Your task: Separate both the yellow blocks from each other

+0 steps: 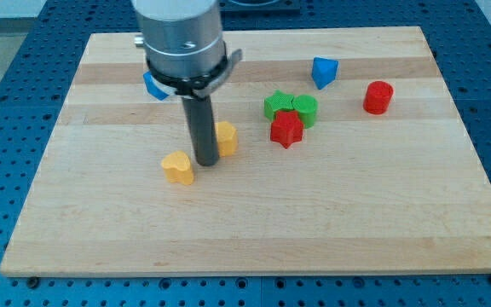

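Two yellow blocks lie near the middle of the wooden board (254, 230). One yellow block (178, 167), heart-like in shape, sits to the lower left. The other yellow block (226, 137) sits to the upper right, partly hidden by the rod. My tip (205, 160) rests on the board between them, touching or almost touching the right yellow block and a small gap from the left one.
A red star-like block (286, 129) touches two green blocks (276, 106) (306, 109) right of centre. A red cylinder (378, 97) and a blue block (323, 72) lie at the upper right. Another blue block (154, 86) peeks out behind the arm's grey body (181, 38).
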Controlling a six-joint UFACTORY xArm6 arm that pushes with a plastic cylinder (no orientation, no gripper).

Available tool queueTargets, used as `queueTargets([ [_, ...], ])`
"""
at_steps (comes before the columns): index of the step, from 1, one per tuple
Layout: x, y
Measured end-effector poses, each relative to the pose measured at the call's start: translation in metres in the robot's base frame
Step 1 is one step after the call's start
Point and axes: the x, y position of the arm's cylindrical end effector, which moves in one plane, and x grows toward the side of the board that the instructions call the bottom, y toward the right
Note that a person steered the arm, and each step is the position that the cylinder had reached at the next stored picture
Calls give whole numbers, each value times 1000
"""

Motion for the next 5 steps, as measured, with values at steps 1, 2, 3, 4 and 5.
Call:
queueTargets([
  [1,4,41],
  [2,4,45],
  [3,2,46],
  [4,-5,33],
  [5,-5,-3],
])
